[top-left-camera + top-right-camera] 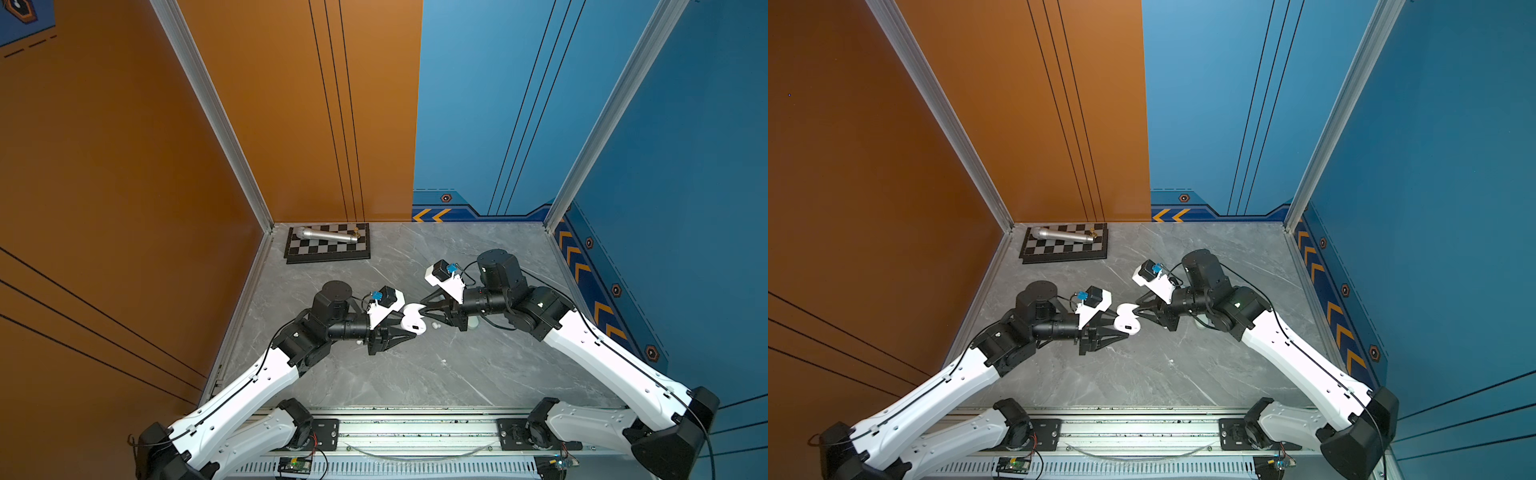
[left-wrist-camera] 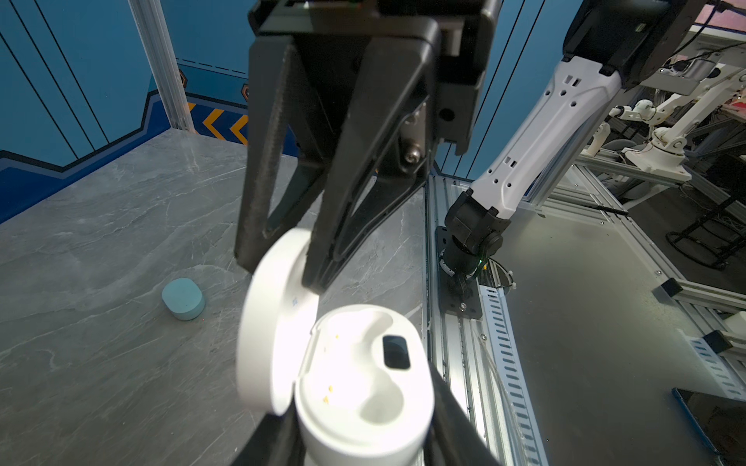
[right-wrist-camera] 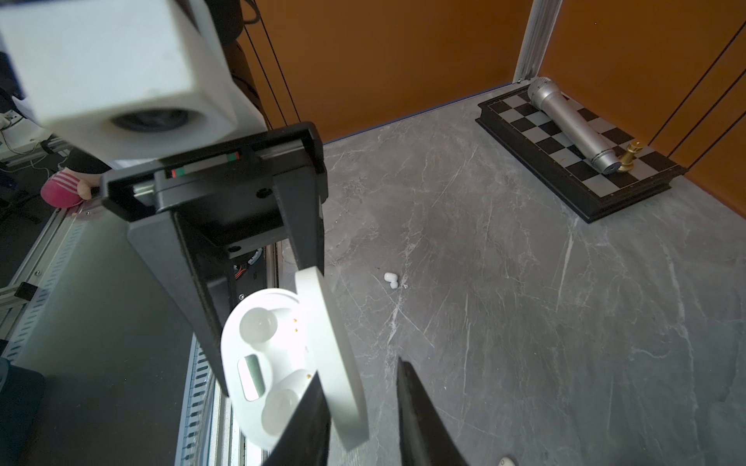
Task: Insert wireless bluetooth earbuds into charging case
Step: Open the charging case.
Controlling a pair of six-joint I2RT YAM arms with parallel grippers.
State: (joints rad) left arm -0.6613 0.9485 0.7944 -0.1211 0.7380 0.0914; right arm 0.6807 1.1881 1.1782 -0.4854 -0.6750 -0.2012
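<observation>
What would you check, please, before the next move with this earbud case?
1. Grip: the left gripper clamps the charging case: ok.
2. The lid stands open: ok.
3. Both wells are empty: ok.
4. The right gripper is clear of the lid: not ok, its jaws straddle the lid's edge.
5. The white earbuds lie free on the table: ok.
6. Earbud orientation for pickup: cannot tell, too small.
</observation>
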